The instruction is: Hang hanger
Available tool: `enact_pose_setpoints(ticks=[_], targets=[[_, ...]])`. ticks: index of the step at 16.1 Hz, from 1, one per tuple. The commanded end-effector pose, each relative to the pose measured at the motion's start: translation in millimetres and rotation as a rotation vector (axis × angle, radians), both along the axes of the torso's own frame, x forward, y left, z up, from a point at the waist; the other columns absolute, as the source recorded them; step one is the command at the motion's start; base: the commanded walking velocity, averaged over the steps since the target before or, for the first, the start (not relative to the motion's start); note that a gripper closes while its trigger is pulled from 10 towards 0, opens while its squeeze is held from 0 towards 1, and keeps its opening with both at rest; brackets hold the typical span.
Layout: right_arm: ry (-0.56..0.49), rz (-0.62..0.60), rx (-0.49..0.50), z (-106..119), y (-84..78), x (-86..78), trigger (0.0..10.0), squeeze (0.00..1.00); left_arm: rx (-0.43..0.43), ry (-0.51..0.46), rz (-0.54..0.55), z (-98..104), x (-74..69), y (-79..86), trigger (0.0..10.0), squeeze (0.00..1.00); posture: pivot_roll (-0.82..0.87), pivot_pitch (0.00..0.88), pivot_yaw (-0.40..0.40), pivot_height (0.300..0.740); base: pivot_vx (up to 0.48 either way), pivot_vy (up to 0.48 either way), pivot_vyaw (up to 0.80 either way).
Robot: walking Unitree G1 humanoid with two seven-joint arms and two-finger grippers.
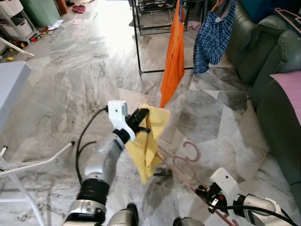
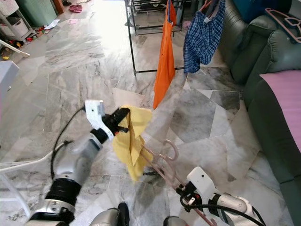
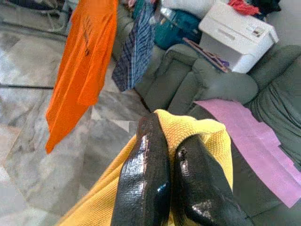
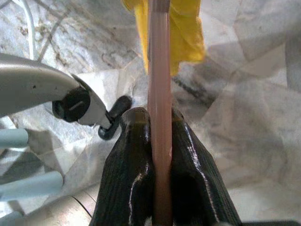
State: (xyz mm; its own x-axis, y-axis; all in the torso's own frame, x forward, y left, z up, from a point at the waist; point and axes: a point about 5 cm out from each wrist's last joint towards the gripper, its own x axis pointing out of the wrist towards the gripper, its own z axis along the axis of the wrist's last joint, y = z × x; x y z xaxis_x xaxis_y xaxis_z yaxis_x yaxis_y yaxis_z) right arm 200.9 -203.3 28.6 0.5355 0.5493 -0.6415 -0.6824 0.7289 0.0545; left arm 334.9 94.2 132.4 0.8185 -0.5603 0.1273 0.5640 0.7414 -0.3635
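A yellow cloth (image 1: 149,143) droops in mid-air over the marble floor, pinched at its top by my left gripper (image 1: 142,120), which is shut on it; the black fingers (image 3: 146,179) press into the fabric in the left wrist view. A pink plastic hanger (image 1: 181,162) runs from inside the cloth down to my right gripper (image 1: 207,194), which is shut on its lower arm. The hanger bar (image 4: 159,108) passes between that gripper's fingers. The hook (image 1: 194,149) curls up to the right of the cloth.
A black clothes rack (image 1: 138,47) stands ahead with an orange garment (image 1: 173,61) and a blue checked garment (image 1: 214,37) hanging on it. A dark green sofa (image 1: 277,80) with a pink sheet lines the right. White frame bars (image 1: 37,162) lie at the left.
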Motion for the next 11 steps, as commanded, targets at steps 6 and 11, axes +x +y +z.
enact_pose_setpoints(ticks=[6, 11], targets=[[-0.028, -0.131, -0.073, -16, -10.0, 9.2, 10.0, 0.00, -0.003, -0.069, -0.046, 23, -6.0, 10.5, 10.0, 0.00, -0.06, 0.197, 0.107, 0.740, 0.000, 0.000, 0.00], [-0.123, -0.429, -0.111, -15, -42.3, 30.1, 10.0, 0.00, 0.012, -0.073, -0.046, 26, -10.0, 14.7, 10.0, 0.00, -0.06, 0.199, 0.103, 0.740, 0.000, 0.000, 0.00]])
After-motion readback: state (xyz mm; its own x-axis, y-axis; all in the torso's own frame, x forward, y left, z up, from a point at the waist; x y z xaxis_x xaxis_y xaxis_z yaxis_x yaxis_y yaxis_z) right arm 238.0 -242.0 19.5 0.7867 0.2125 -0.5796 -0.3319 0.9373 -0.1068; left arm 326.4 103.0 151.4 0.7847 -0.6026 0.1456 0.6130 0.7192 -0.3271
